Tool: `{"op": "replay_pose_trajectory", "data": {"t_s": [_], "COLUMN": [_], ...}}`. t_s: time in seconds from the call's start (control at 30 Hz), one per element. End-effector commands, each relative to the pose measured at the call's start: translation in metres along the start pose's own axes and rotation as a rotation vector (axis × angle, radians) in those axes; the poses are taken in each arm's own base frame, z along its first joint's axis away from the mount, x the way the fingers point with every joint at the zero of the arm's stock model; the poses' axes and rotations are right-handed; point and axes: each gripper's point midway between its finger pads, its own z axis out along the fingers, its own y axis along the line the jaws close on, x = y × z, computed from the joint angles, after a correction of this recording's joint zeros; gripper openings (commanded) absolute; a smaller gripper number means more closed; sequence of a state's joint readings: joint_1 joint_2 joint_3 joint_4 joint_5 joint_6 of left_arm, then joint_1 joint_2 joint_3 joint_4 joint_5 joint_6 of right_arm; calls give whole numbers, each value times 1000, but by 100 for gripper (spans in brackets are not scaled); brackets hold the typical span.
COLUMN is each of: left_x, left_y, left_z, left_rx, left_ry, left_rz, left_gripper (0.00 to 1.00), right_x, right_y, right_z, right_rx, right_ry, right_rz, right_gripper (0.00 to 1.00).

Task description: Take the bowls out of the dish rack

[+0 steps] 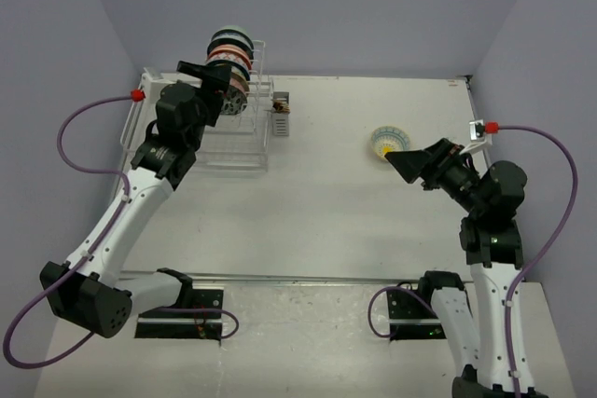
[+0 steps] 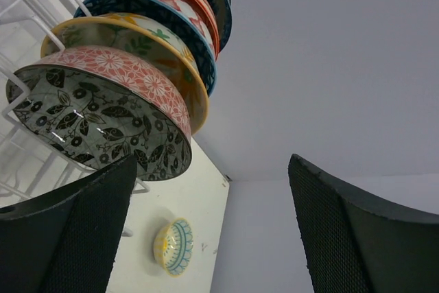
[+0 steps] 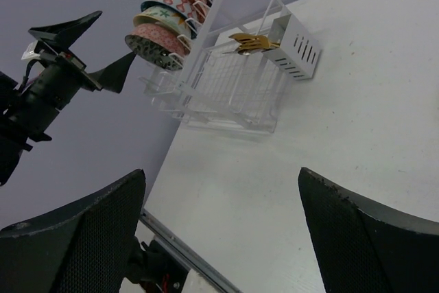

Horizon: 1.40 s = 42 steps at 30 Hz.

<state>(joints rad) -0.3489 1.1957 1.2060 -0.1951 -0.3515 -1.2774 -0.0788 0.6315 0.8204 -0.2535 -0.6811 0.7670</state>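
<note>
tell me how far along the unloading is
Done: one bowl lies on the table, near the open, empty right end effector. In hand: nothing is gripped; the open left end effector sits close to the nearest bowl in the rack. Left: that one and the rest of the row, at least five in all.

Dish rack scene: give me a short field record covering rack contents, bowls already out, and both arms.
dish rack: white wire, far left
bowls in rack: at least five, on edge in a row
unloaded bowl: one, yellow and teal, well clear of the rack
left fingers: open, empty, at the nearest racked bowl
right fingers: open, empty
</note>
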Motion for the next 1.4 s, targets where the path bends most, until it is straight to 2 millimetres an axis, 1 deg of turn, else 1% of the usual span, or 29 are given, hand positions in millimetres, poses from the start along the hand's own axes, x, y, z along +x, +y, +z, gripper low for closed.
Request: {"op": "replay_pose_trajectory", "data": {"t_s": [0.0, 0.03, 0.07, 0.13, 0.17, 0.2, 0.23, 0.3, 0.4, 0.5, 0.53, 0.6, 0.63, 0.7, 0.8, 0.83, 0.9, 0.93, 1.0, 1.03, 1.13, 1.23, 1.37], "left_x": [-5, -8, -6, -10, -10, -12, -15, -20, -20, -17, -16, -13, -13, -13, -14, -14, -12, -12, -13, -13, -17, -21, -29], "left_y": [-11, -9, -3, 0, 4, 5, 5, 5, 12, 20, 25, 33, 35, 32, 33, 34, 34, 35, 34, 35, 34, 27, 12], "left_z": [8, 10, 13, 16, 18, 19, 20, 21, 26, 32, 35, 37, 38, 41, 43, 44, 43, 42, 38, 37, 31, 24, 13], "left_rx": [47, 43, 30, 31, 21, 18, 21, 24, 4, -18, -30, -46, -52, -31, -29, -31, -34, -37, -36, -35, -20, 8, 56], "left_ry": [-35, -52, -57, -88, -96, -105, -121, -148, -158, -161, -160, -161, -162, -168, -173, -173, -163, -160, -155, -156, -167, -173, -175], "left_rz": [-109, -115, -117, -128, -127, -132, -137, -143, -141, -151, -155, -154, -157, -175, -179, -178, -180, -186, -195, -205, -223, -238, -259], "left_gripper": [90, 89, 85, 75, 73, 71, 69, 68, 58, 56, 53, 52, 48, 45, 36, 29, 24, 15, 9, 1, 0, 0, 0], "right_x": [13, 14, 14, 14, 14, 13, 13, 11, 11, 10, 9, 5, 3, 0, -3, -3, -3, -2, -3, -4, -4, -6, -9], "right_y": [-7, -5, -3, 1, 4, 4, 4, 4, 8, 13, 16, 20, 23, 29, 37, 38, 41, 41, 43, 45, 49, 51, 54], "right_z": [-2, -3, -4, -7, -9, -10, -11, -14, -18, -22, -24, -27, -28, -31, -36, -37, -40, -41, -43, -44, -46, -48, -50], "right_rx": [13, 8, 7, -4, -7, -4, 1, 12, 10, 0, -1, 4, 3, -1, -14, -15, -19, -19, -21, -22, -28, -27, -30], "right_ry": [43, 42, 45, 46, 42, 36, 30, 11, 5, 0, -3, -20, -23, -28, -38, -39, -46, -48, -54, -60, -62, -68, -77], "right_rz": [38, 35, 36, 27, 20, 18, 12, -2, -17, -32, -37, -51, -56, -69, -89, -94, -102, -104, -109, -113, -122, -129, -134], "right_gripper": [92, 92, 92, 92, 92, 93, 96, 96, 96, 97, 97, 98, 98, 98, 99, 99, 99, 99, 99, 99, 99, 99, 99]}}
